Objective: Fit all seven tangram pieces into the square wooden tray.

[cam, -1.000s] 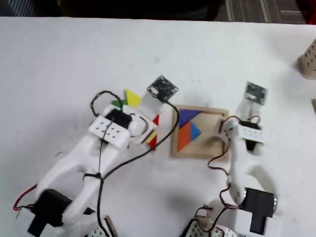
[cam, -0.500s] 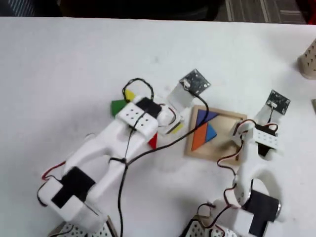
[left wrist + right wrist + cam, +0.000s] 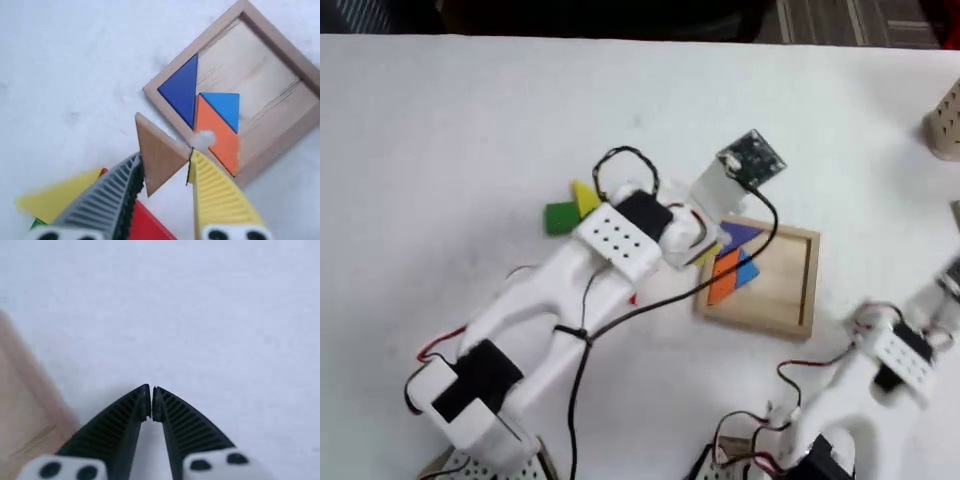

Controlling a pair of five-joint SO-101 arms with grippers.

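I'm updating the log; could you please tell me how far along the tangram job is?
Done: the dark blue triangle, light blue triangle and orange piece lie in the tray. In hand: the left claw grips a tan triangle by the tray's corner. Left: yellow piece, red piece and green piece on the table.

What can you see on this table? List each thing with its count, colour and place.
table: 1, white, under everything
tray: 1, pale wood, mid-table
dark blue triangle: 1, in tray, along its rim
light blue triangle: 1, in tray, touching the orange piece
orange piece: 1, in tray
yellow triangle: 1, on table, off the tray
green piece: 1, beside the yellow triangle
red piece: 1, on table, below left gripper
holed object: 1, beige, table edge
tan triangle: 1, held at tray's rim
left gripper: 1, grey and yellow, holding tan triangle
right gripper: 1, black, shut, over bare table beside tray
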